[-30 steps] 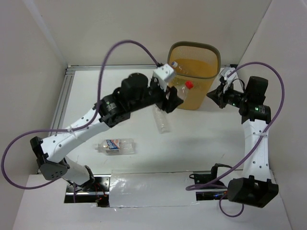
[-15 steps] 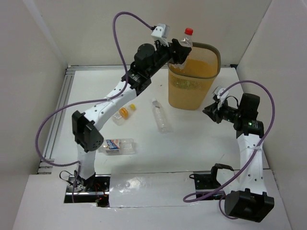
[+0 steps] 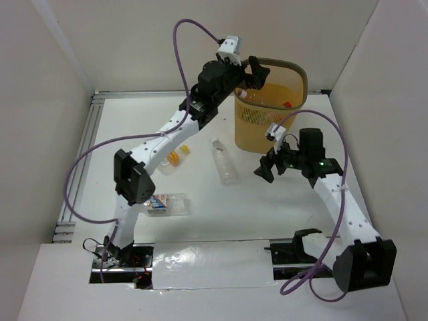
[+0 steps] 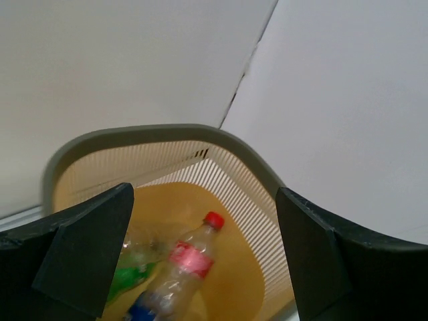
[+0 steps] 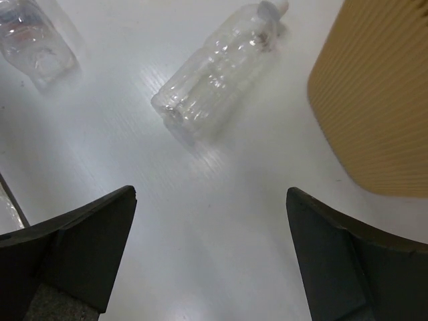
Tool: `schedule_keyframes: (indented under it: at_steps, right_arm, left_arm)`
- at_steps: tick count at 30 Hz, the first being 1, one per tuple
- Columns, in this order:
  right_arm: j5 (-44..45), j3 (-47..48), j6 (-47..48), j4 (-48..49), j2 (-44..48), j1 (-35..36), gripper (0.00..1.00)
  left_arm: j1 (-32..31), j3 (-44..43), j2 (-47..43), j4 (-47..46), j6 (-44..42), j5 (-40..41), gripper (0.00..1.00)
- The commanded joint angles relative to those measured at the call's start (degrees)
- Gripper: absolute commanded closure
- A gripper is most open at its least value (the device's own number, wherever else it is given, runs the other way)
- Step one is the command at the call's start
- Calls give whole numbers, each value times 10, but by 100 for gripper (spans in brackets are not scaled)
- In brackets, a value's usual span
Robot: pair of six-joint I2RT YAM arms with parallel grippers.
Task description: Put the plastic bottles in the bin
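The orange-yellow ribbed bin [image 3: 257, 127] stands at the back of the table. My left gripper [image 3: 253, 73] hangs open over its left rim, holding nothing. Its wrist view looks down into the bin [image 4: 231, 177], where a red-capped, red-labelled bottle [image 4: 190, 261] lies beside a green bottle [image 4: 127, 279]. My right gripper [image 3: 266, 167] is open and empty, low over the table just in front of the bin. A clear white-capped bottle [image 3: 225, 162] [image 5: 217, 67] lies ahead of it. An orange-capped bottle [image 3: 172, 159] and a blue-labelled bottle [image 3: 167, 204] lie further left.
White walls close in the table on the left, back and right. A metal rail [image 3: 83, 154] runs along the left side. The bin's ribbed wall [image 5: 381, 100] is close on the right of my right gripper [image 5: 210, 190]. A second clear bottle [image 5: 33, 40] lies top left there.
My left arm raised the red-capped bottle over the bin and opened; the bottle now lies inside. My right gripper opened and swung left, down toward the clear bottle.
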State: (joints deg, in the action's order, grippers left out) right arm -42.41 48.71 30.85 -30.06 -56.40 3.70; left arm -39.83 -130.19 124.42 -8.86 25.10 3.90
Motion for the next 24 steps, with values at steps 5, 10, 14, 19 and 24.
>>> schedule_keyframes:
  at_steps: [5,10,14,19,24]
  right_arm:
    - [133,24,-72,112,-122,141,7]
    - [233,45,-202,181,-193,240,27]
    - [341,66,-302,226,-240,293,20]
    - [452,86,-348,254,-305,330,4]
    - [479,106,-373,254,-384,350,0]
  left_arm:
    - [-9,274,-394,41,-116,55,0]
    - [-40,554,-619,164,-121,207,0]
    - [-52,674,-760,311,-19,291,0]
    - [-52,721,-797,471,85,359,0]
    - [-52,728,-744,467,88,380,0]
